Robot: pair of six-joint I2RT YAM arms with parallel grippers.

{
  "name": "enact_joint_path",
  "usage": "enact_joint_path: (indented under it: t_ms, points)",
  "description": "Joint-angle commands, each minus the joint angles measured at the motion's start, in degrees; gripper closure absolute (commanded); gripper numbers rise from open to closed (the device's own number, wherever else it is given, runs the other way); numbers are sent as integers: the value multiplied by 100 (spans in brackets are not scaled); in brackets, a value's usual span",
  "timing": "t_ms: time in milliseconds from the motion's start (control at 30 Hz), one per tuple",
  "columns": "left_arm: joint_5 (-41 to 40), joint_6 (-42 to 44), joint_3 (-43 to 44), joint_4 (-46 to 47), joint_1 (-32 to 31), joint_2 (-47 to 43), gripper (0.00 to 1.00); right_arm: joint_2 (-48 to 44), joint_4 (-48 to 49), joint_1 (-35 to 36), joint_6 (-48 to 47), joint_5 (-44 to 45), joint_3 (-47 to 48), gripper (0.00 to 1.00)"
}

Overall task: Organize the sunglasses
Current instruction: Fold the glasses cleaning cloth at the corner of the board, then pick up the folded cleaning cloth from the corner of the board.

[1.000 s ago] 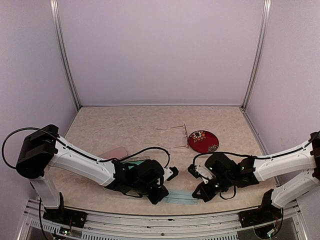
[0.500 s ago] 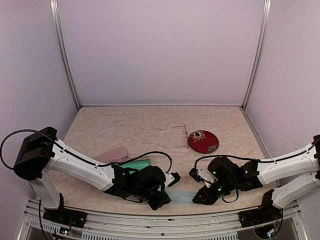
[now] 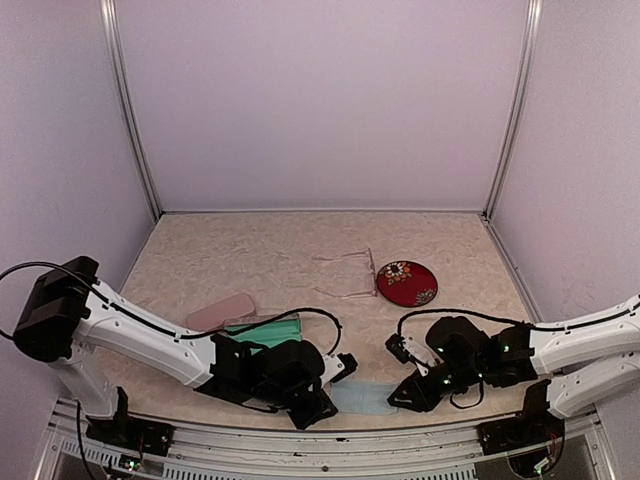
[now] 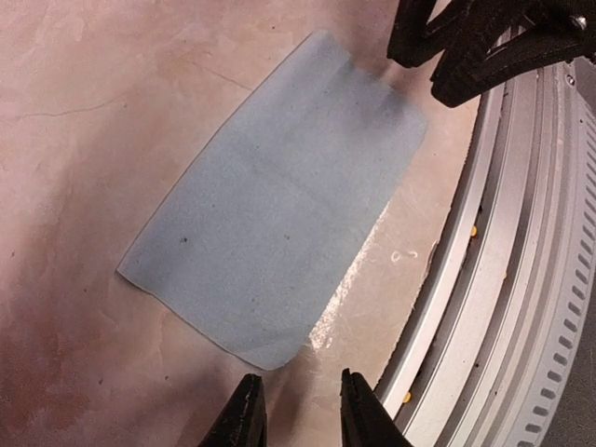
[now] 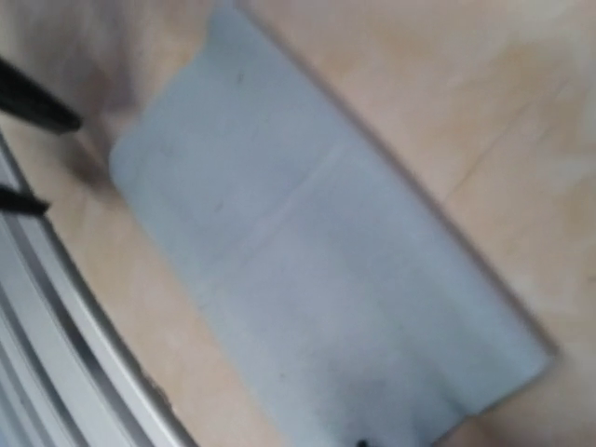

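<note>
One pair of sunglasses (image 3: 352,276), pale and thin-framed, lies unfolded mid-table, well beyond both arms. A light-blue cloth (image 3: 362,398) lies flat by the near edge between the grippers. My left gripper (image 3: 320,408) sits just left of it. In the left wrist view its jaws (image 4: 300,410) stand slightly open and empty, just short of the cloth's (image 4: 279,196) corner. My right gripper (image 3: 402,397) is at the cloth's right end. Its dark fingers (image 4: 466,47) show apart, off the cloth. The right wrist view is blurred and filled by the cloth (image 5: 317,261).
A round red flowered case (image 3: 406,283) lies right of the sunglasses. A pink oblong case (image 3: 220,310) and a green item (image 3: 265,328) sit behind the left arm. The metal rail (image 4: 503,279) of the table's near edge runs close beside the cloth.
Both grippers opened and let go of the cloth, which now lies flat. Both arms drew back toward the near edge, uncovering more of the green item.
</note>
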Motion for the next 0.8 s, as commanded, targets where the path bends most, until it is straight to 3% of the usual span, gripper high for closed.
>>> enact_joint_path:
  t_ms: [0, 367, 767]
  points:
    - [-137, 67, 37, 25, 81, -188, 70, -198, -322, -60, 323, 730, 133, 71]
    - [372, 332, 532, 105, 982, 452, 63, 499, -79, -1064, 21, 259, 323, 67]
    - [1049, 468, 775, 44, 1213, 930, 59, 1101, 435, -1206, -233, -336, 279, 66]
